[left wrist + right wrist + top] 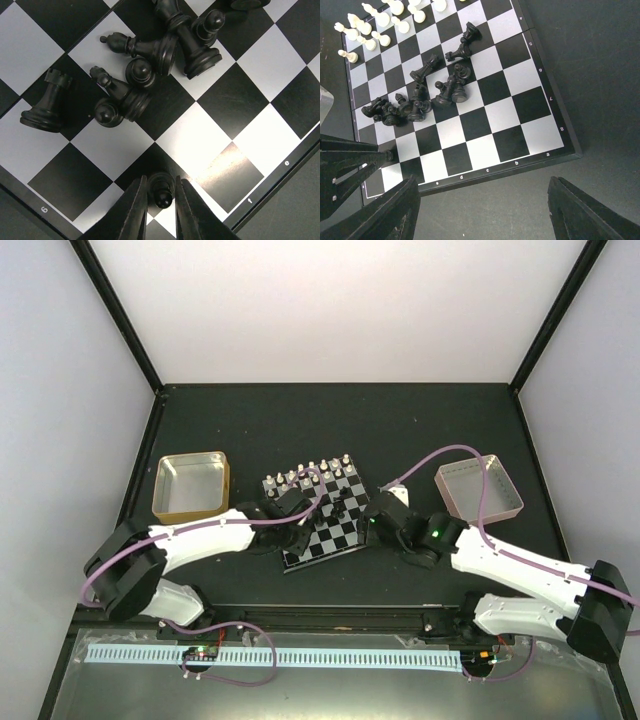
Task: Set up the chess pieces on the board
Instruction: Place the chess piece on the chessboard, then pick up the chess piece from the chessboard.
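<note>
The board [345, 540] lies between my arms, with white chess pieces [310, 472] lined up along its far edge. Black chess pieces [150, 55] lie tumbled in a heap mid-board, and a black rook [45, 105] lies on its side beside them. My left gripper [161, 180] straddles a black pawn [162, 196] standing upright on a dark square near the board's rim. Its fingers sit very close on both sides, and whether they touch the pawn is unclear. My right gripper [482, 200] hangs wide open over the mat just off the board [505, 115], holding nothing.
A gold-walled metal tray [190, 485] sits left of the board and a pinkish metal tray [478, 488] sits to its right. Dark mat surrounds the board. The left gripper's fingers [350, 160] reach in from the left edge of the right wrist view.
</note>
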Motion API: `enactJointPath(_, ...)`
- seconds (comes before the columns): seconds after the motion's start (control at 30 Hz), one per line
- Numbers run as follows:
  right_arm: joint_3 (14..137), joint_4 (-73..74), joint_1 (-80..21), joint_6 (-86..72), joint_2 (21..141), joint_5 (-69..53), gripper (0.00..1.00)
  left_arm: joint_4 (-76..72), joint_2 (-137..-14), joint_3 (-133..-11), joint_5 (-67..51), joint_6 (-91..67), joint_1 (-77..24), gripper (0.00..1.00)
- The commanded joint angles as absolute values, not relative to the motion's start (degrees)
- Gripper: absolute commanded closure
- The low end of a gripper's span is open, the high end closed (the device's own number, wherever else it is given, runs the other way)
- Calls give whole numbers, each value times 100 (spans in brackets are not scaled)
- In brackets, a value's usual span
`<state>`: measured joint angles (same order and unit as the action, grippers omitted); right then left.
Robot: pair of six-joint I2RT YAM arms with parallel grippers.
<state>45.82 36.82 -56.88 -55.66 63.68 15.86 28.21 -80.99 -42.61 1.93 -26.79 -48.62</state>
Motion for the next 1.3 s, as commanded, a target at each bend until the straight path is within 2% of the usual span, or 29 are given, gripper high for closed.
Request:
enactJointPath(0.0, 4573, 3649, -5667, -5646, 6193, 1605, 29, 2992, -7915, -4481, 248, -2664, -4900, 81)
enactJointPath(0.37, 4791, 3311, -5661, -5164, 6517, 1195, 31, 3370, -6917, -4664, 750, -2855, -4750, 75)
enactJointPath(0.7, 6308, 3081, -5660, -4039, 8622, 441, 58, 2915, -4682, -3802, 1303, -2921, -3948, 73)
enactJointPath(0.8, 6921, 3295, -5668, -3805, 9405, 228, 65, 2642, -3865, -3408, 1713, -2993, -3812, 66)
enactJointPath(0.9, 7363, 3419, -5676, -3605, 9931, -41, 68, 2541, -3170, -3218, 1998, -3092, -3721, 57)
enactJointPath(1.03, 7846, 3695, -5747, -3410, 10455, -127, 69, 2509, -2675, -3164, 2296, -3143, -3687, 55)
enactJointPath(1.2, 8302, 4007, -5839, -3279, 10950, -115, 79, 2508, -2441, -3202, 2423, -3210, -3688, 53)
enactJointPath(1.27, 8471, 4086, -5852, -3283, 11145, -90, 80, 2518, -2419, -3231, 2470, -3188, -3677, 52)
